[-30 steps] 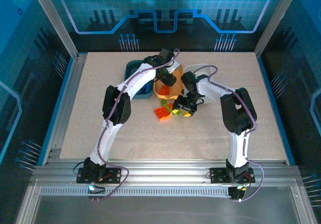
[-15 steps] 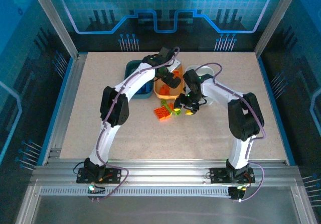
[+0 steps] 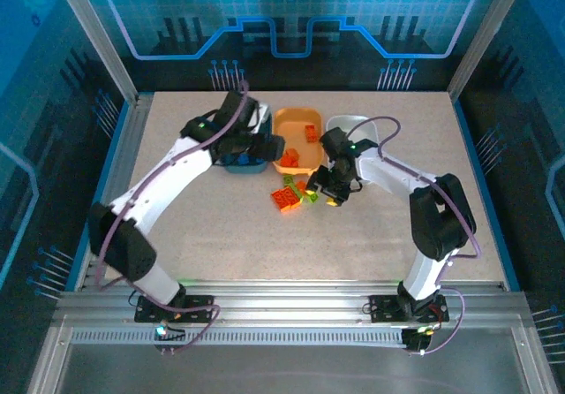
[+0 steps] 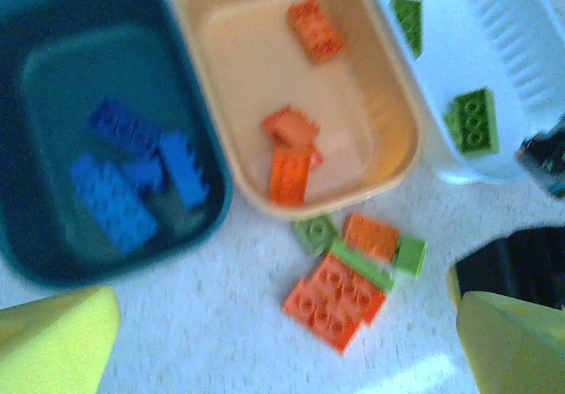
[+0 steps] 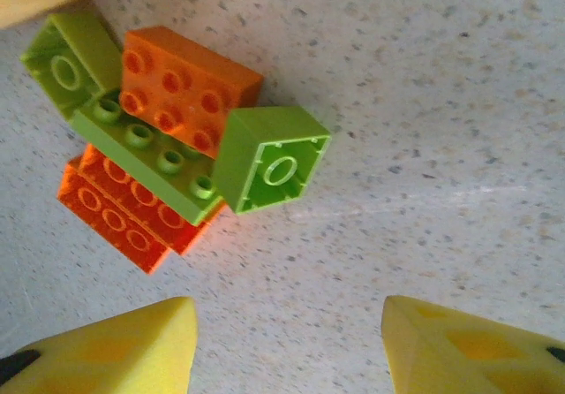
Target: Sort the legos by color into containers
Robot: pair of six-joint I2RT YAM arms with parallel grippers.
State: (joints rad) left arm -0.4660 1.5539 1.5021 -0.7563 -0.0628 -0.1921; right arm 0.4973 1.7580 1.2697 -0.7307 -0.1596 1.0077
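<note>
Three containers stand in a row: a dark teal tub point(image 4: 53, 76) holding blue legos point(image 4: 110, 204), an orange tub point(image 4: 238, 67) with orange bricks point(image 4: 291, 164), and a white tub point(image 4: 512, 49) with lime bricks point(image 4: 472, 120). In front of them on the table lies a loose pile point(image 3: 287, 198): an orange plate point(image 5: 115, 213), an orange brick point(image 5: 185, 85), a long lime brick point(image 5: 146, 160) and two small lime bricks point(image 5: 269, 160). My left gripper point(image 3: 252, 142) hangs open and empty over the teal tub. My right gripper point(image 5: 291, 350) is open just right of the pile, over bare table.
The right arm's forearm crosses over the white tub point(image 3: 371, 129). A metal frame rail point(image 3: 115, 147) edges the tabletop on the left, and blue panels stand behind. Bare speckled table point(image 3: 265, 244) lies in front of the pile.
The left arm has swung left from above the orange tub to above the teal tub, and its gripper has opened wide. The right gripper has barely moved.
</note>
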